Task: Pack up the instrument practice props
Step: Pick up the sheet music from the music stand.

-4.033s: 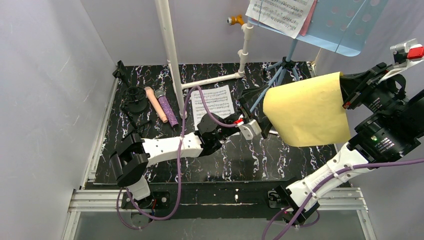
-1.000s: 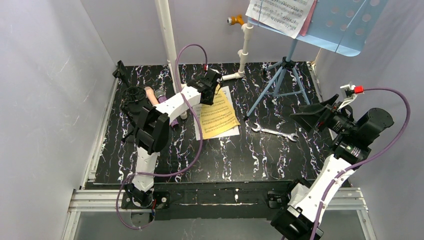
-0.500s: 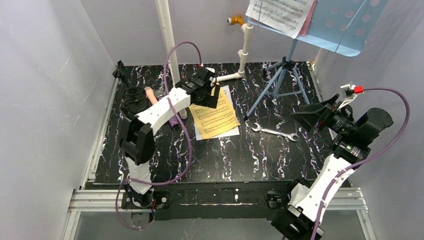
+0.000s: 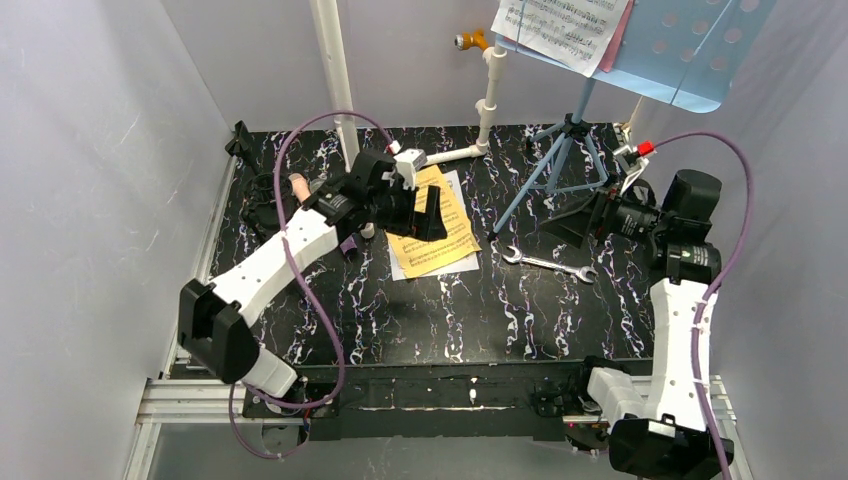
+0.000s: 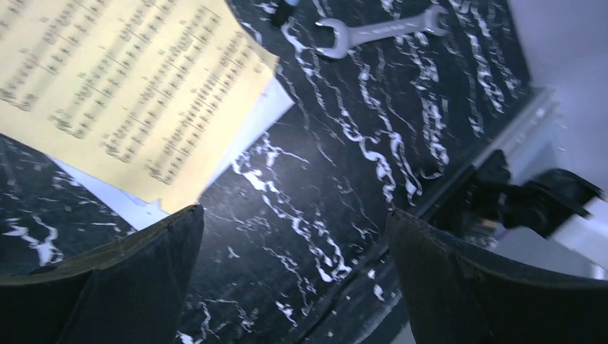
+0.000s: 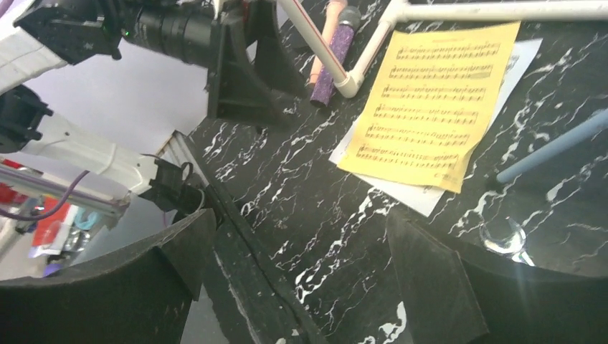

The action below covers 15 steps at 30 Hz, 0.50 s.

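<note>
Release is complete: the left gripper (image 4: pixel 425 212) has let go of the yellow sheet-music page (image 4: pixel 432 230) and hangs over it, jaws wide and empty. The right gripper (image 4: pixel 562 227), equally wide and empty, has swung in toward the tripod legs (image 4: pixel 560 150), probably the next item. The matte page lies flat on a white page (image 4: pixel 447 267) on the glossy, veined tabletop (image 4: pixel 450 320). Behind, the light-blue perforated music rack (image 4: pixel 690 50) stands unpacked, holding more pages (image 4: pixel 560 30).

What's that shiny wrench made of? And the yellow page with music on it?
The silver wrench looks like bare metal: grey, smooth and glinting in the light. The yellow sheet-music page looks like thin matte paper: flat, printed with staves, lying on a white page.
</note>
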{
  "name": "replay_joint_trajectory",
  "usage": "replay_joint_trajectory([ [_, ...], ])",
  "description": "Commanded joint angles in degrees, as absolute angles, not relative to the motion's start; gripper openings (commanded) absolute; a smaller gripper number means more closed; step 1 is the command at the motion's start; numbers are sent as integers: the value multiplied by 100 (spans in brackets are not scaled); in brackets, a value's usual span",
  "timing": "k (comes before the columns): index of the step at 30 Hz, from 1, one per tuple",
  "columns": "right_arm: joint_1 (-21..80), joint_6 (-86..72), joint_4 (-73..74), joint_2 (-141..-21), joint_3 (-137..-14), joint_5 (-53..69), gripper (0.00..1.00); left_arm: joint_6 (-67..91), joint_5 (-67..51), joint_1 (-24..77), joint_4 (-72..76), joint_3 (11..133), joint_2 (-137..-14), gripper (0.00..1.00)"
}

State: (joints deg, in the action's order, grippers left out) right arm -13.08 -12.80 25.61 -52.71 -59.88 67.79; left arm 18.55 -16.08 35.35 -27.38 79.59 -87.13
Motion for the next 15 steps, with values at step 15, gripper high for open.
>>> replay_joint_trajectory([
  [15,-1060,-900,2764,-6647,-9948,5406,98,3646,-2787,3490,-320,5134,-6135,98],
])
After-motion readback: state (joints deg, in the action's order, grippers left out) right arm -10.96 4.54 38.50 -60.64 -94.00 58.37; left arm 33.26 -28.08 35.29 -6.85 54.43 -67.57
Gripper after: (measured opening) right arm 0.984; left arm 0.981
